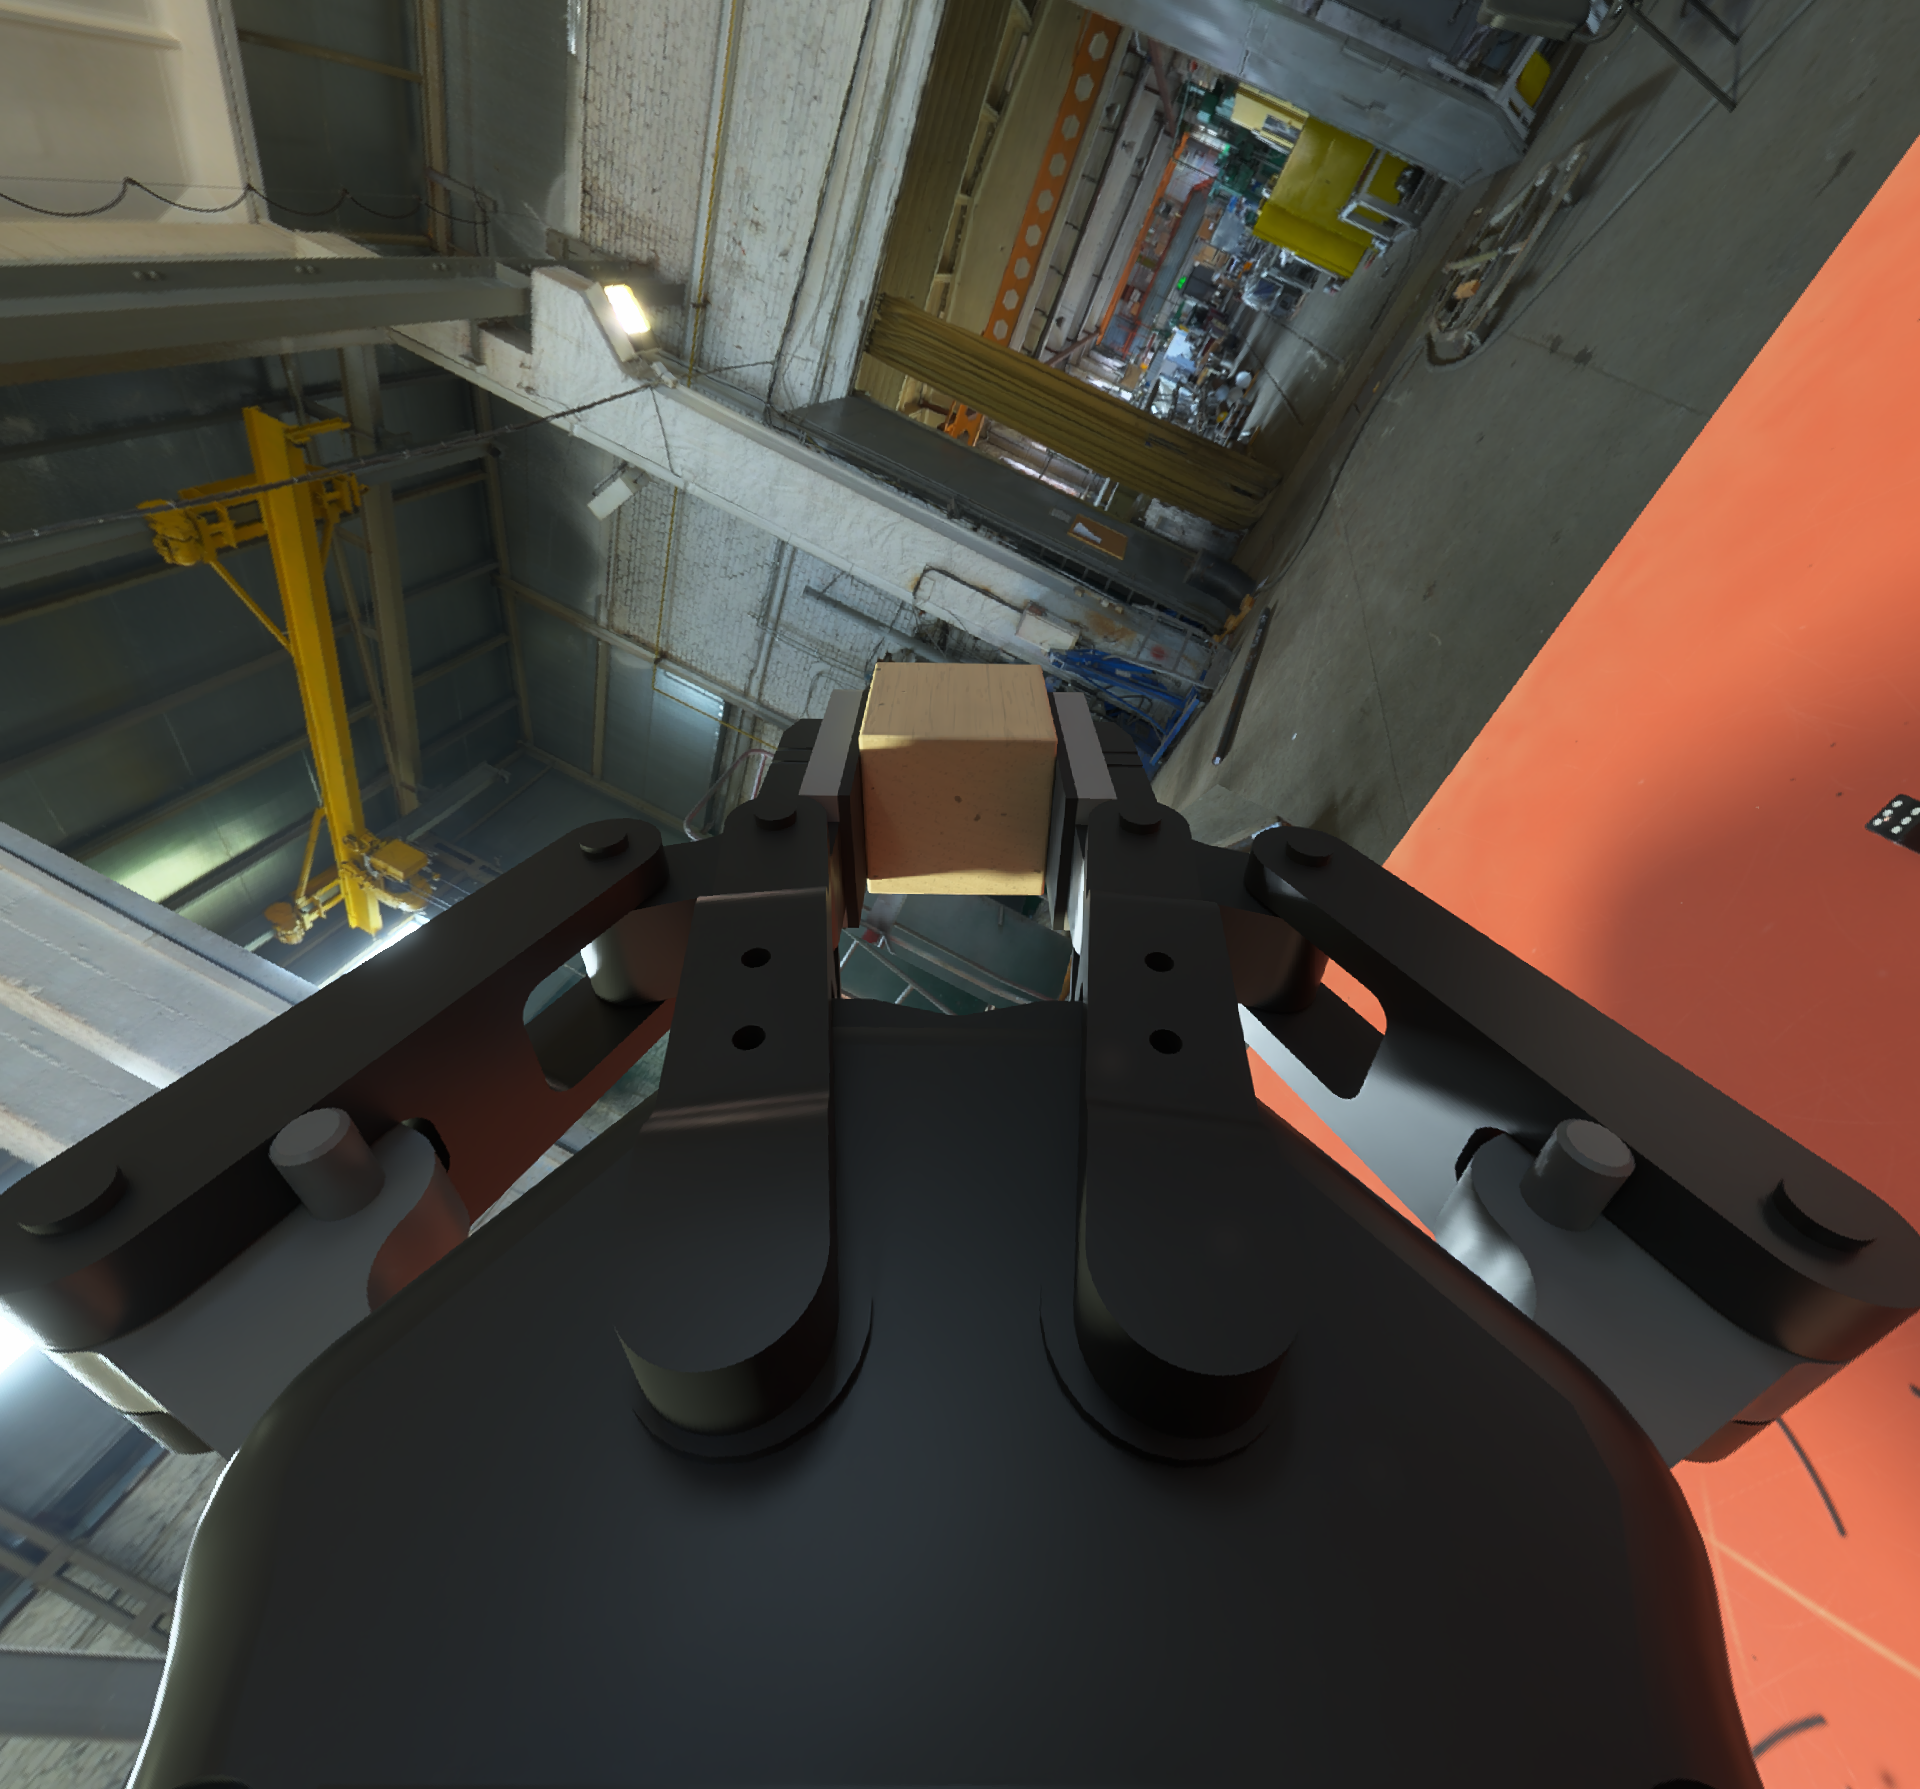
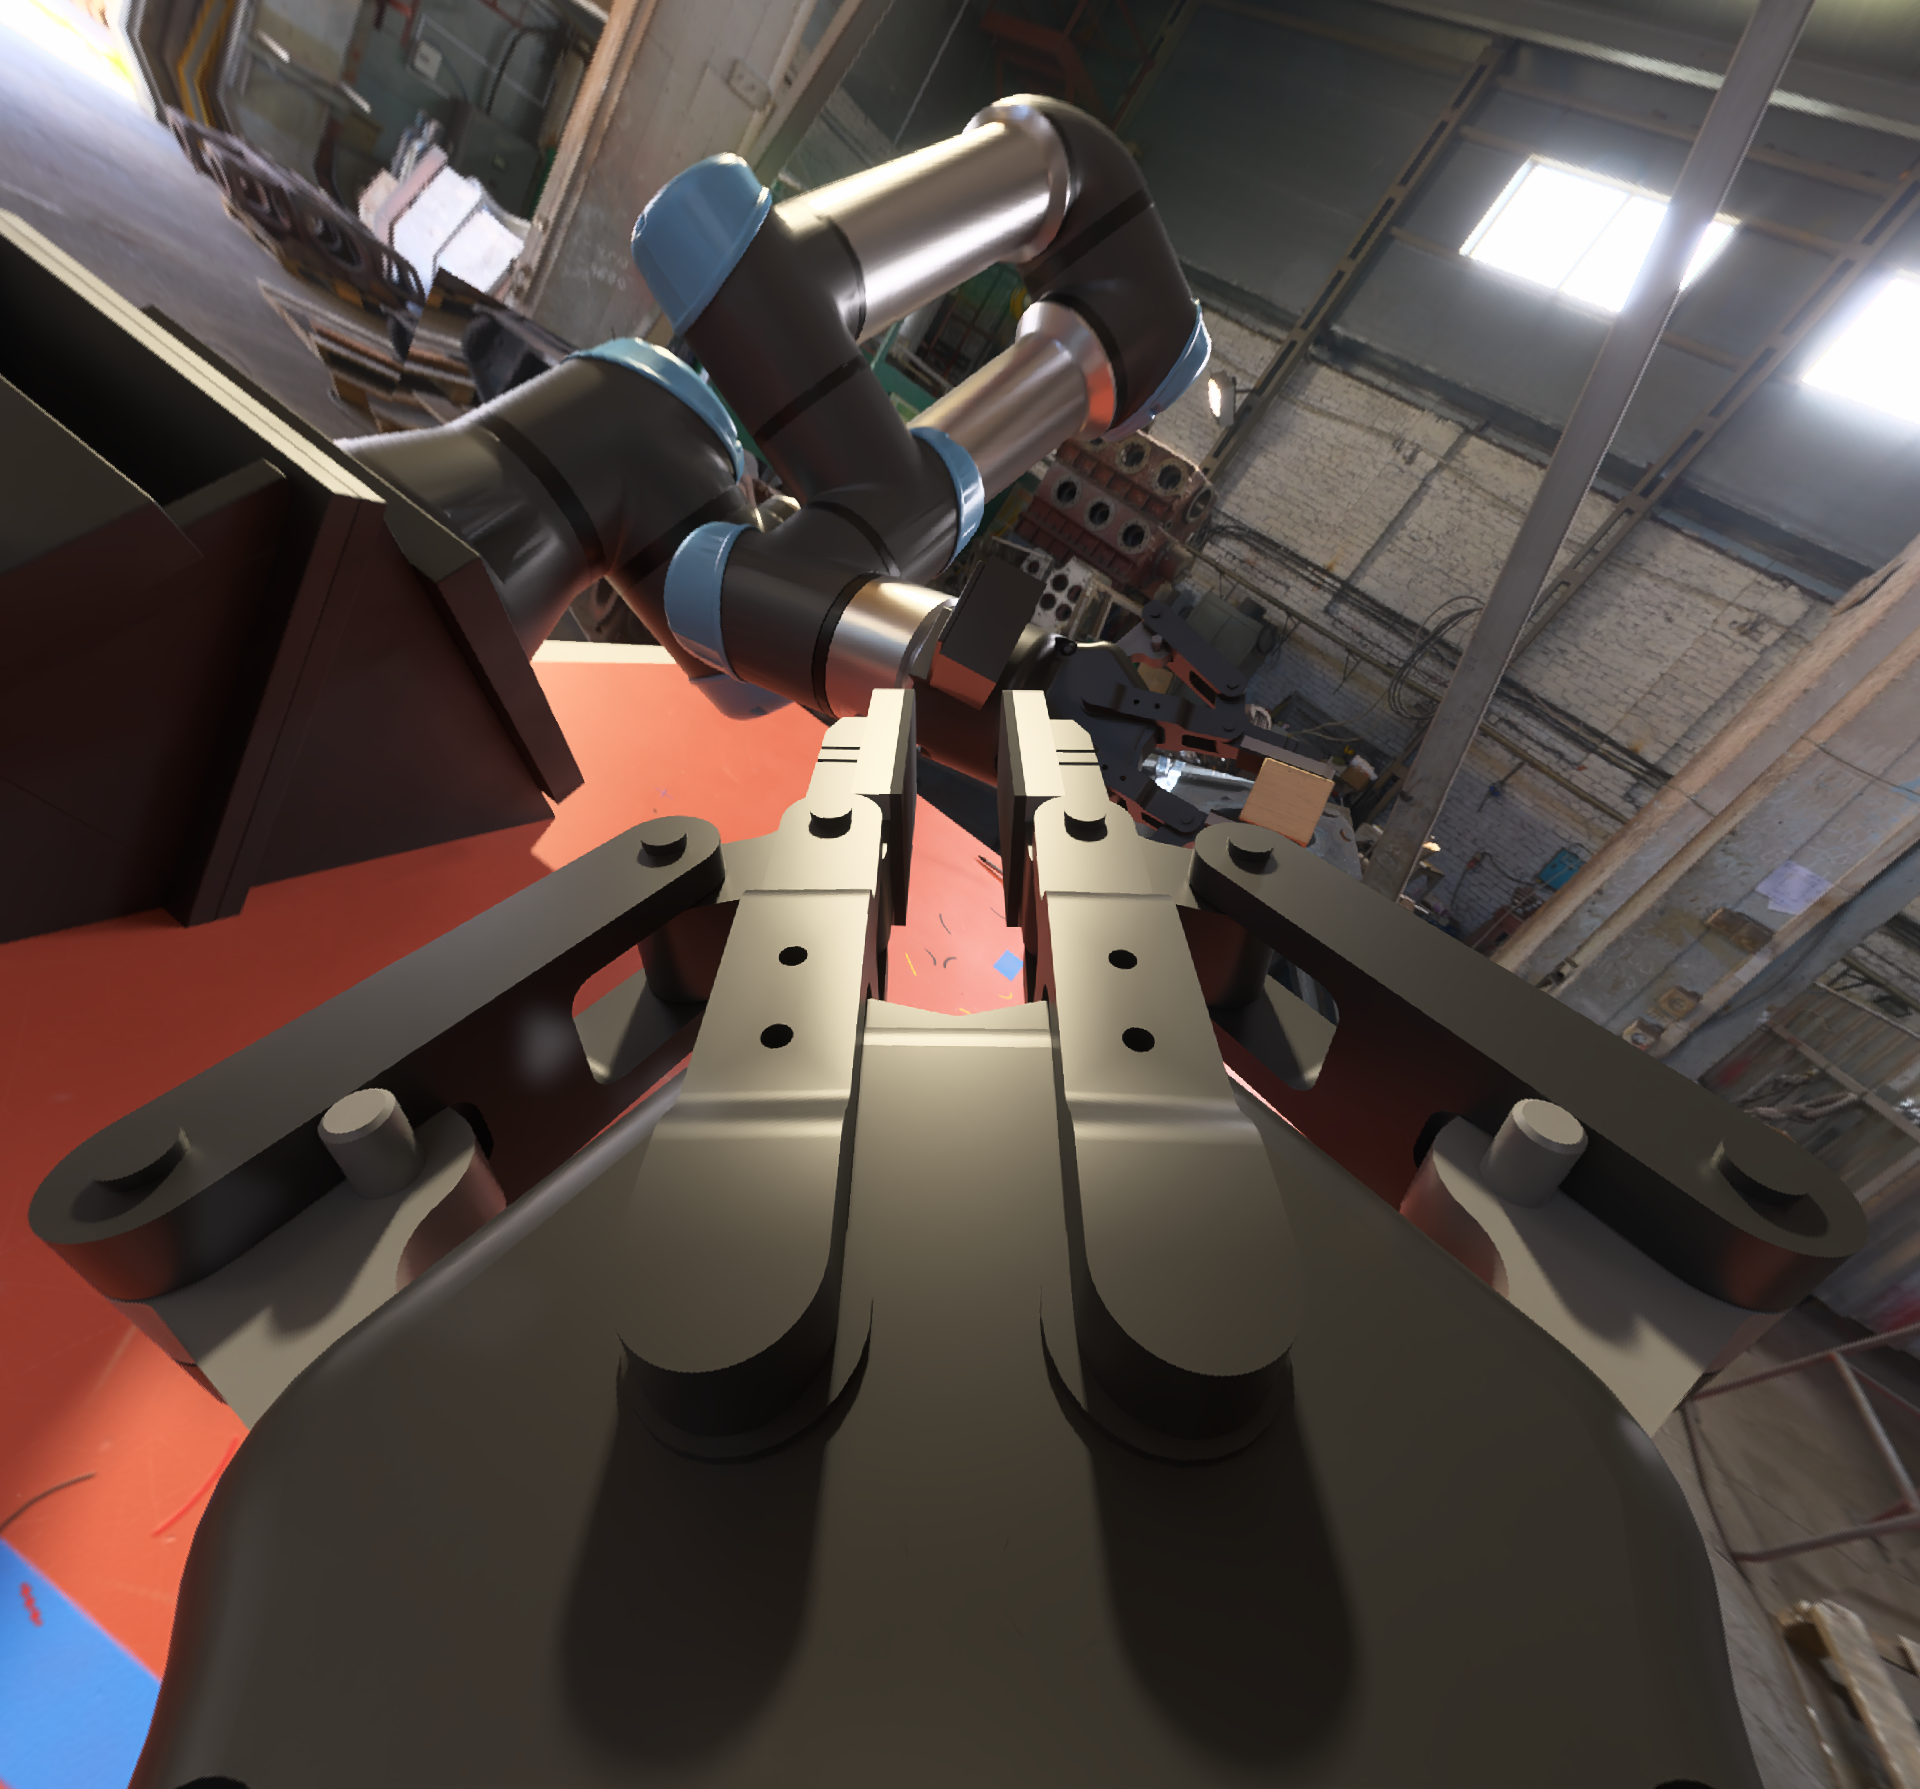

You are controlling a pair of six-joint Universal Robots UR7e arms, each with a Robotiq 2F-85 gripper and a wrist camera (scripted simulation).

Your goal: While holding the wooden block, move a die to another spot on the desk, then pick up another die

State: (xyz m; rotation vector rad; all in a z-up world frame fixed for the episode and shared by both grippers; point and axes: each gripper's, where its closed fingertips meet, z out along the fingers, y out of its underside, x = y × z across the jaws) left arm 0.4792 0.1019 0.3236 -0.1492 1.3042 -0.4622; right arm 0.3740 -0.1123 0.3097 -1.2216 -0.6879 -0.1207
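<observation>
My left gripper (image 1: 956,783) is shut on the wooden block (image 1: 954,794), a light tan cube held between the pads, off the desk. A black die with white pips (image 1: 1690,830) lies on the orange desk (image 1: 1662,700) to the right. In the right wrist view the block (image 2: 1288,799) shows in the left gripper beyond my fingers. My right gripper (image 2: 958,752) is raised above the desk (image 2: 644,763), jaws close together with a narrow gap. Nothing sits between the pads.
The left arm (image 2: 790,409), with blue joint caps, reaches across just ahead of my right gripper. Its dark mounting block (image 2: 260,617) stands at the left. A blue patch (image 2: 62,1666) marks the desk at the lower left. Hall walls lie behind.
</observation>
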